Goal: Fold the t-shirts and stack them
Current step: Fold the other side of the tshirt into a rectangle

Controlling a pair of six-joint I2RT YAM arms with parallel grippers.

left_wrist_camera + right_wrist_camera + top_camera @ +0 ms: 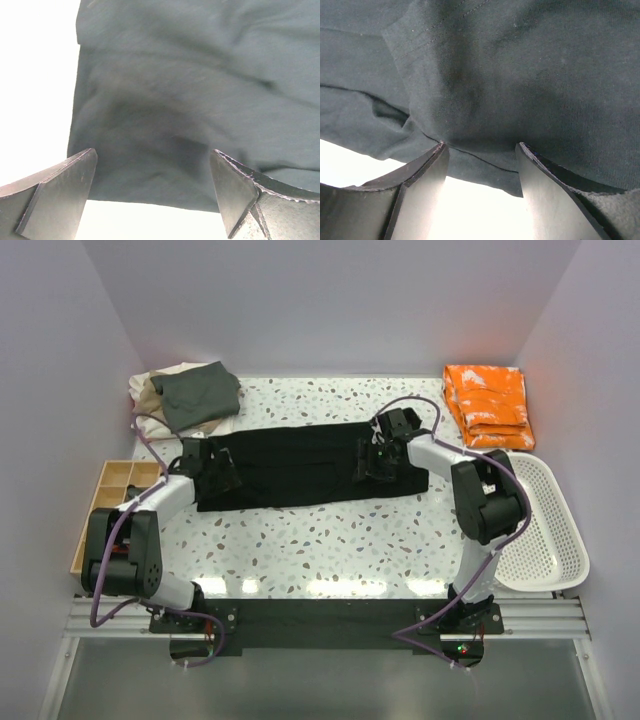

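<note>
Lying flat at mid-table, the black shirt is a long band running left to right, already narrowed lengthwise and not yet folded across. The stack sits at the far left corner, grey-green on top, paler shirts under it, just beyond the band's left end.

Left gripper: jaws spread wide, nothing held, cloth edge between the fingers. Right gripper: jaws also apart, hem at the tips, nothing pinched. In the top view it sits inward of the band's right end, not at the corner.

Risks, as judged:
- Layer miss. The right wrist view shows overlapping layers and a stitched hem. A shallow close would likely catch the top layer only, and the lengthwise fold opens on lift.
- Left miss. The edge lies between the fingers, not ahead of them. Closing too high probably grabs air or a thin lip that slips.
- Uneven hold. With the right grip inboard, the free right end may trail and crease, giving a skewed cross-fold.
- Unequal lift between arms would twist the band.
- Stack knock. A carry toward the far left passes close to the stack; a drooping tail could drag the top shirt off square.
</note>
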